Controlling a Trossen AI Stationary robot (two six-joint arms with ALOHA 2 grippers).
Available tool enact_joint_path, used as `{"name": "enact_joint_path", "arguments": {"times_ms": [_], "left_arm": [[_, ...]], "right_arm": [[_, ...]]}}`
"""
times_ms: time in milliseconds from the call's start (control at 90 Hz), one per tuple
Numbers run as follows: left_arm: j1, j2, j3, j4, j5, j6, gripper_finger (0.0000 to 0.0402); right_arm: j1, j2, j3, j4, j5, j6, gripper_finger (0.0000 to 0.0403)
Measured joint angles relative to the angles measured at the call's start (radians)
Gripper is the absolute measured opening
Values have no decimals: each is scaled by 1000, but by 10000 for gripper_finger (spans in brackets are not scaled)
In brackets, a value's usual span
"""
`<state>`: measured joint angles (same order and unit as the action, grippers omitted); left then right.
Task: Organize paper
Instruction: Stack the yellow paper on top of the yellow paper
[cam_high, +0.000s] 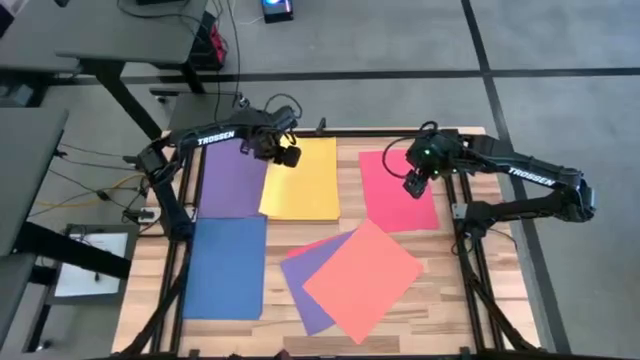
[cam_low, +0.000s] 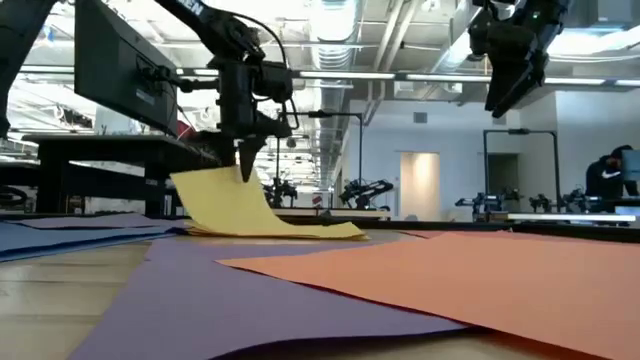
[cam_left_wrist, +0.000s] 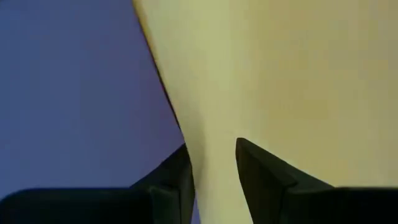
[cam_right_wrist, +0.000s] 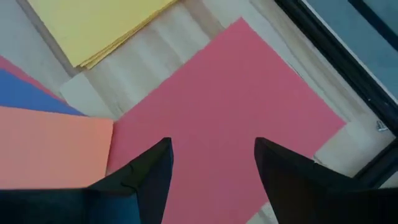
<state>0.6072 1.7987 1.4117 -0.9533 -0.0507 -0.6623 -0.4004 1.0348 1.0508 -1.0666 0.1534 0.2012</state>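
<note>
My left gripper (cam_high: 287, 157) stands at the far left corner of the yellow paper (cam_high: 300, 182), shut on the top sheet. A purple sheet (cam_high: 232, 180) lies flat to its left, with a blue sheet (cam_high: 225, 268) nearer. My right gripper (cam_high: 412, 185) hangs open in the air (cam_low: 505, 100) above the red-pink sheet (cam_right_wrist: 236, 106), touching nothing. An orange-coral sheet (cam_high: 362, 280) lies askew near the front, overlapping another purple sheet (cam_high: 308, 290). My left gripper pinches the yellow sheet between its two fingers near its left edge (cam_left_wrist: 214, 124), at the far corner. The fingers point down from above. That corner (cam_low: 215, 195) is raised off the table and the sheet curves down, its right part (cam_low: 320, 230) lying flat.
More yellow sheets (cam_right_wrist: 93, 59) lie stacked under the held one. Black frame rails (cam_high: 470, 250) run along the table's sides. A white printed sheet (cam_high: 95, 262) lies off the table to the left. Bare wood (cam_high: 450, 300) shows at the near right.
</note>
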Motion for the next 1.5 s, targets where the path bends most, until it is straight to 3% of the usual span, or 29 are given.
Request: {"name": "enact_joint_path", "arguments": {"times_ms": [156, 533, 1033, 1122, 1289, 1500], "left_arm": [[-14, 1, -59, 119, 50, -52, 95], [-4, 1, -64, 122, 18, -29, 95], [23, -23, -64, -47, 22, 129, 109], [8, -51, -49, -46, 93, 72, 109], [-122, -109, -15, 18, 254, 79, 109], [-405, -122, -38, 136, 239, 78, 109]], "right_arm": [[0, 0, 0, -3, 0, 0, 214], [0, 0, 0, -6, 0, 0, 214], [0, 0, 0, -4, 0, 0, 214], [0, 0, 0, 5, 0, -4, 214], [0, 0, 0, 8, -3, -53, 214], [8, 5, 0, 22, -144, -36, 214]]}}
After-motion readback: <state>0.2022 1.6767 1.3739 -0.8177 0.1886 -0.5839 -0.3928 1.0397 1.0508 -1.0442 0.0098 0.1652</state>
